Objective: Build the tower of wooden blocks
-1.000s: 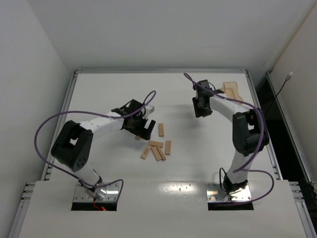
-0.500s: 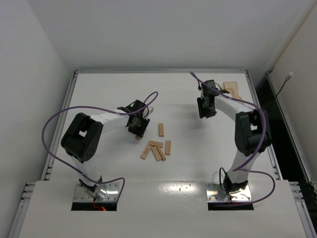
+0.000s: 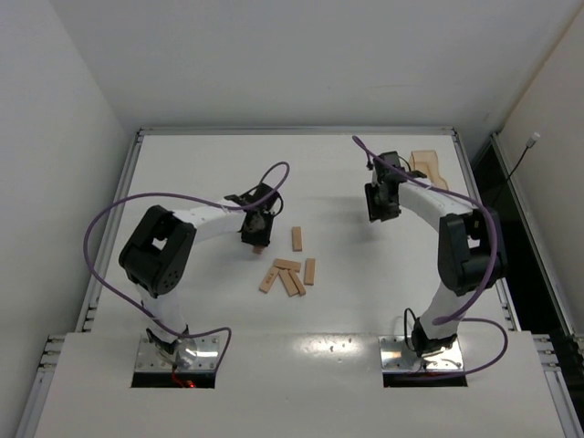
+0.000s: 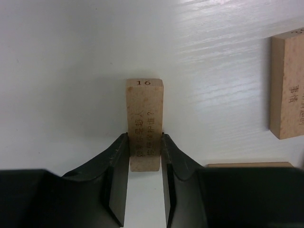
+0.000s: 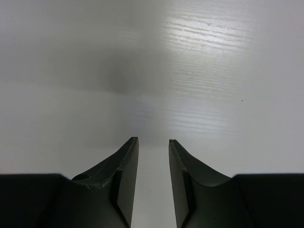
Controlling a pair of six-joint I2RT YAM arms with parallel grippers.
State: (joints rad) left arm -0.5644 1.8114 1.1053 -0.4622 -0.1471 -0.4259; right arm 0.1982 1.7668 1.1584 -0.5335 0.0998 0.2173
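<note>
Table rim (image 3: pixel 292 131) well apart from left fingers (image 4: pixel 118 161) pinching block (image 4: pixel 145 121).

Close view of a wood block (image 4: pixel 145 126): pale tan bare-looking wood, matt and finely grained, with dark characters and the number 16 marked on its surface. The fingers (image 4: pixel 118 164) of the left gripper (image 4: pixel 145 142) are black matt plastic with smooth flat faces. Those of the right gripper (image 5: pixel 153 141) look the same, with a few small pale scuffs. The table (image 4: pixel 213 47) is white, with a faint streaked grain-like texture and a soft sheen that catches the light. The other wood blocks (image 3: pixel 288 274) are the same dull tan. The arms (image 3: pixel 208 217) have smooth white shells and black joints. Shiny metal base plates (image 3: pixel 208 358) sit at the table's near edge.
</note>
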